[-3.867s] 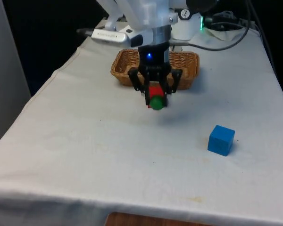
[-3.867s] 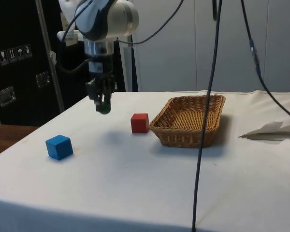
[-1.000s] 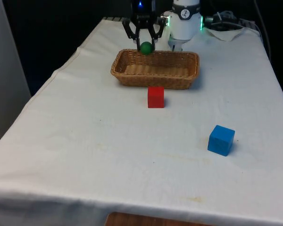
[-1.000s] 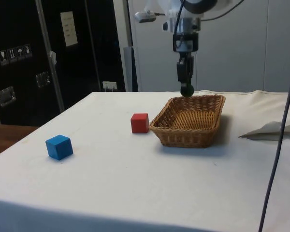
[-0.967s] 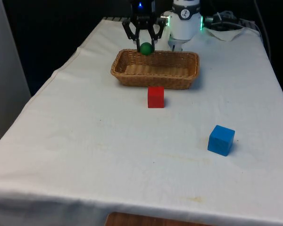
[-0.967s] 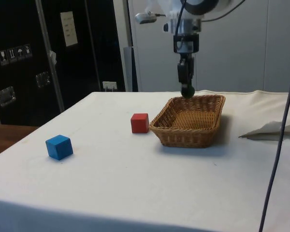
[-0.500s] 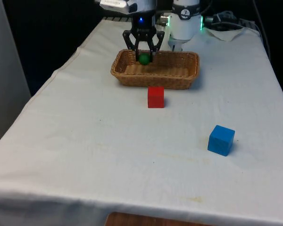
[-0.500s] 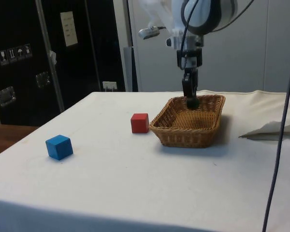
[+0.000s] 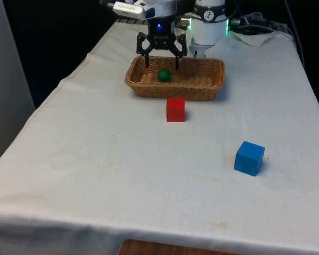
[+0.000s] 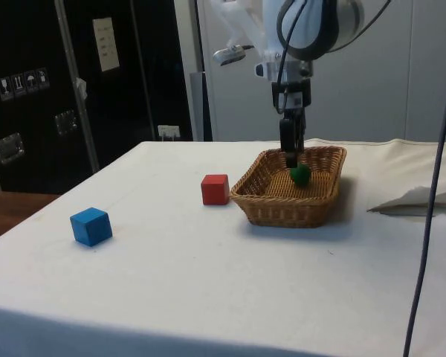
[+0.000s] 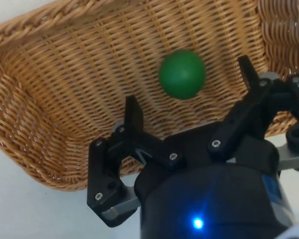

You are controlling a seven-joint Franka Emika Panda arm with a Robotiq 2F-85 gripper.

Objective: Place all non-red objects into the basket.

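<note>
Now: one of two non-red objects in the basket.

Green ball [image 9: 163,75] lies inside the basket [image 9: 210,91], free of the gripper [image 9: 162,61], which hangs just above it with fingers spread and empty. Blue cube [image 9: 249,158] sits on the cloth well apart from the basket, not yet moved. Red cube [image 9: 175,109] rests just beside the basket's near wall and should stay out.

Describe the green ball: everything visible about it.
The green ball is small, round, plain, smooth and matte. It lies free on the woven floor of the wicker basket, toward the front view's left. The open gripper hangs just above it, not touching. Its material cannot be told.
</note>
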